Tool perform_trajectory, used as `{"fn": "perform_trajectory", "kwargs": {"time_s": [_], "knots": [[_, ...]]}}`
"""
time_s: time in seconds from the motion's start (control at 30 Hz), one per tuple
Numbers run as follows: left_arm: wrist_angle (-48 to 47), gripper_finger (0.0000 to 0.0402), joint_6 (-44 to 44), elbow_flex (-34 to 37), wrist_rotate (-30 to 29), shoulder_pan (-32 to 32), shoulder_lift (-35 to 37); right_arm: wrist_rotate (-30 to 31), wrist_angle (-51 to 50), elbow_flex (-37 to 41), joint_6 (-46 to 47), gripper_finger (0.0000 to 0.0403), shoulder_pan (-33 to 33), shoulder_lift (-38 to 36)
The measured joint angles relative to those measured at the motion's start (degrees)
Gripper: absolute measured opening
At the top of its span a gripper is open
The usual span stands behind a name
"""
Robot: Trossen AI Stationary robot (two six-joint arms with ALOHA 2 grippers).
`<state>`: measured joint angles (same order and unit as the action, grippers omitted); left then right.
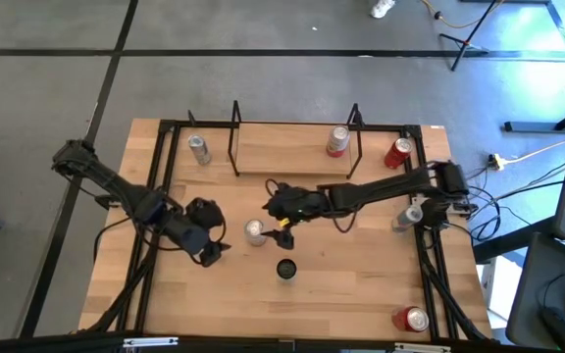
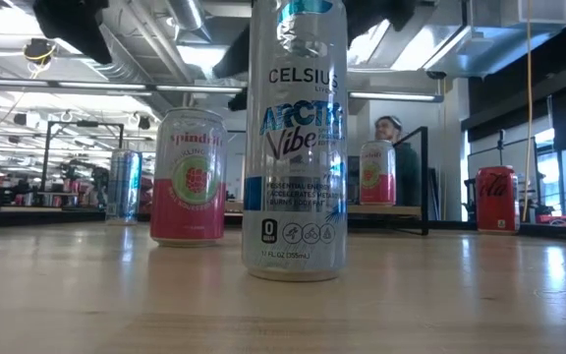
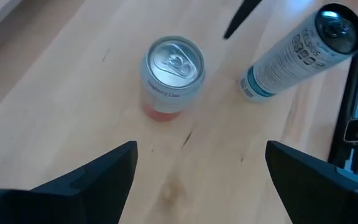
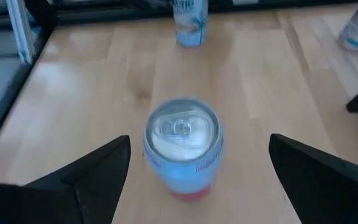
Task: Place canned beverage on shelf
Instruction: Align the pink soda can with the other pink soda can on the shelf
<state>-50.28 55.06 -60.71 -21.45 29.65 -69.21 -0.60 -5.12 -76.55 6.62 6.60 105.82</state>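
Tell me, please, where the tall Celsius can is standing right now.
In the high view the tall Celsius can stands upright near the table's middle, toward the front edge, just in front of the pink Spindrift can; in the low view it fills the centre foreground.

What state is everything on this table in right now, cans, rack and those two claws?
pink can: upright, free, between both grippers.
tall slim can: upright, near the front.
shelf: one can standing on its plank.
can on shelf: upright.
red can: upright, beside the shelf.
left gripper: open, empty.
right gripper: open, empty, over the pink can.
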Motion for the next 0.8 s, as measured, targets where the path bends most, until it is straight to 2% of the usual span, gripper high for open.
{"fn": "perform_trajectory", "kwargs": {"time_s": [0.2,0.37,0.67,0.8], "knots": [[0.36,0.0341,0.07,0.00,-0.43,0.23,-0.02,-0.48,3.19,-3.11,-0.81,0.0369,0.12,4.76],[0.78,0.0341,0.10,0.00,-0.60,-0.38,-0.02,-0.50,2.42,-3.44,-0.43,0.0369,0.12,7.33],[1.15,0.0341,0.05,0.00,-0.50,-0.51,-0.02,-0.07,7.54,-3.47,-0.36,0.0368,0.14,11.32],[1.16,0.0341,0.05,0.00,0.09,-0.42,-0.02,-0.05,8.02,-3.44,-0.23,0.0342,0.13,12.22]]}}
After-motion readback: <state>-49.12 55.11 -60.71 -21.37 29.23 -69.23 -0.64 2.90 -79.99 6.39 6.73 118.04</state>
